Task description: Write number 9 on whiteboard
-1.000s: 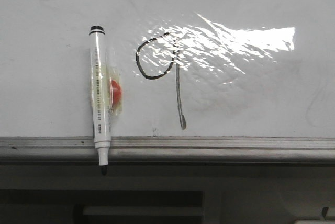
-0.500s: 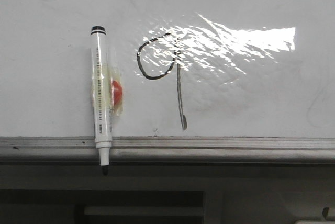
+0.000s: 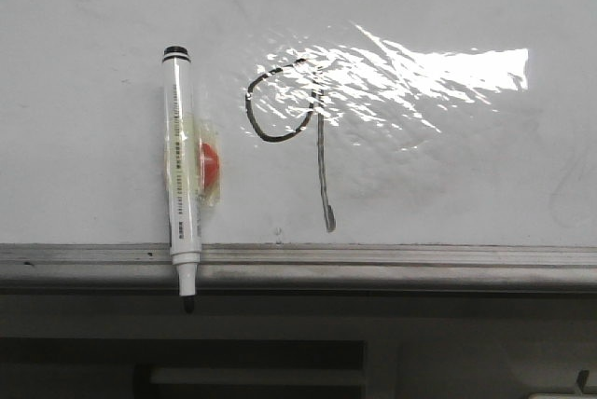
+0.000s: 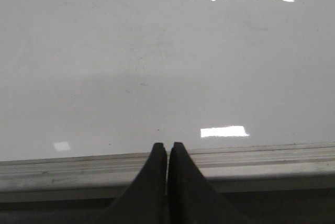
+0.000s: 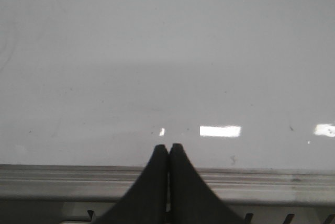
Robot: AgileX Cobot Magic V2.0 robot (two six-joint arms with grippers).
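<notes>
- Front view: the whiteboard (image 3: 93,26) fills the upper part of the picture, its grey metal frame edge (image 3: 373,254) running straight across below it.
- The number 9 (image 3: 297,129) is drawn in black close to the board's near edge, a rounded loop with a long thin tail whose foot stops just short of the frame.
- Bright wrinkly glare (image 3: 410,77) covers the top of the loop and spreads away to its right.
- A marker pen (image 3: 182,175) lies lengthwise just to the left of the figure (apart from it, not touching), its white barrel crossing the frame and its black tip hanging past the near edge.
- A red spot under clear yellowish tape (image 3: 207,164) sits against the barrel's right side.
- No arm shows in this view.
- Left wrist view: the left gripper (image 4: 167,153) has its dark fingers pressed together with nothing between them, tips over the frame edge; bare glossy board lies beyond.
- Right wrist view: the right gripper (image 5: 168,153) likewise has its fingers closed together and empty, tips at the frame edge, with plain white board and light reflections beyond.
</notes>
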